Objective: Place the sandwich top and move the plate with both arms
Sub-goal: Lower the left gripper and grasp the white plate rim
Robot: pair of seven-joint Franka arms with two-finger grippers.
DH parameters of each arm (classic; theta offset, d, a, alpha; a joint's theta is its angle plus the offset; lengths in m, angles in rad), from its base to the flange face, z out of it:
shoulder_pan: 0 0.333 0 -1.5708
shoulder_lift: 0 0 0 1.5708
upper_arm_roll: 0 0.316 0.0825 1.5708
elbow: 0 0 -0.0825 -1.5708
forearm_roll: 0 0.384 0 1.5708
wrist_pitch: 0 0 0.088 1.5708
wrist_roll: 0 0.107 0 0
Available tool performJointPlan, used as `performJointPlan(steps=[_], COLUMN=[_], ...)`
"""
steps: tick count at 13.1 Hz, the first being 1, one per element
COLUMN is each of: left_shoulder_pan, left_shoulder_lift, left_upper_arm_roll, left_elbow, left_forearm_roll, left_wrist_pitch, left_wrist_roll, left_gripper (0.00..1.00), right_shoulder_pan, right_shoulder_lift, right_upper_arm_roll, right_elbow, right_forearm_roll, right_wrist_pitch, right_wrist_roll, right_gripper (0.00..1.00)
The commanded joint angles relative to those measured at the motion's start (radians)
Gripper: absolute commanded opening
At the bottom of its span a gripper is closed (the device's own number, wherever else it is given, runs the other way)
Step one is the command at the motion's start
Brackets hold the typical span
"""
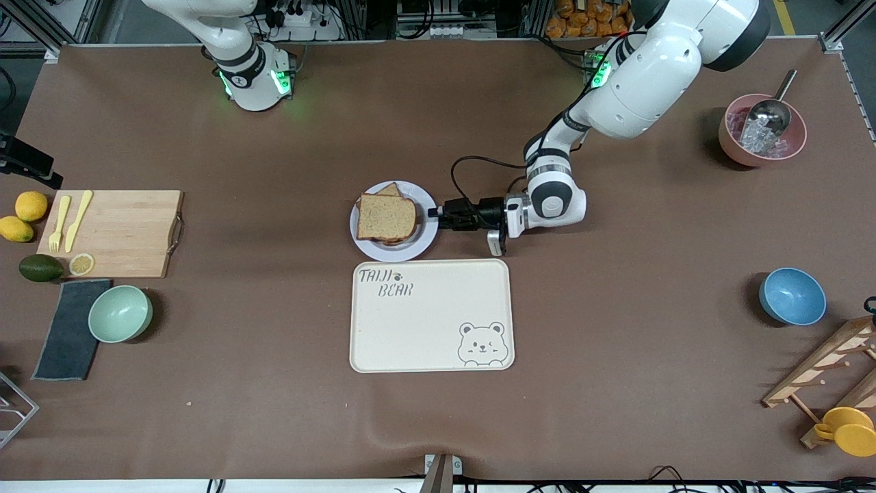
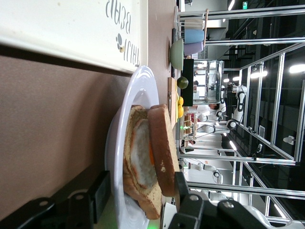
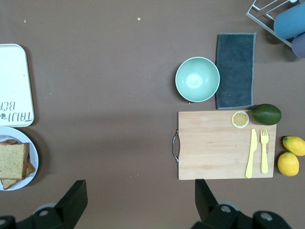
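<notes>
plate [image 1: 428, 236] rim between left end effector [image 1: 435, 213] fingers

A brown tabletop [image 1: 274, 383] carries a cream tray [image 1: 431, 315] with a bear drawing at its middle, and just beside it, farther from the front camera, a pale round plate [image 1: 430, 233]. Toward the right arm's end lie a wooden cutting board [image 1: 123, 233], a mint bowl [image 1: 120, 313], a dark cloth [image 1: 68, 332], an avocado [image 1: 40, 268] and two lemons [image 1: 24, 216]. Toward the left arm's end stand a blue bowl [image 1: 792, 296], a pink bowl [image 1: 736, 147] holding a metal scoop, and a wooden rack [image 1: 821, 376].
</notes>
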Motion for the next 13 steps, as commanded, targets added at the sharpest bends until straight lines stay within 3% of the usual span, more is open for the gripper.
performJointPlan(steps=[1, 13], left_shoulder_pan=[-0.026, -0.029], left_shoulder_lift=[0.073, 0.125], left_upper_arm_roll=[0.011, 0.011], left_elbow=[0.057, 0.090], left_forearm_roll=[-0.011, -0.011], left_wrist_pitch=[0.016, 0.016], left_wrist_roll=[0.059, 0.141], left_gripper=[0.56, 0.39], right_shoulder_pan=[-0.014, -0.015], right_shoulder_lift=[0.010, 0.009], right_upper_arm_roll=[0.015, 0.015], right_elbow=[0.022, 0.022], right_forearm_roll=[-0.007, -0.007], right_wrist_pitch=[-0.009, -0.011], right_wrist_roll=[0.002, 0.002], right_gripper=[1.00, 1.00])
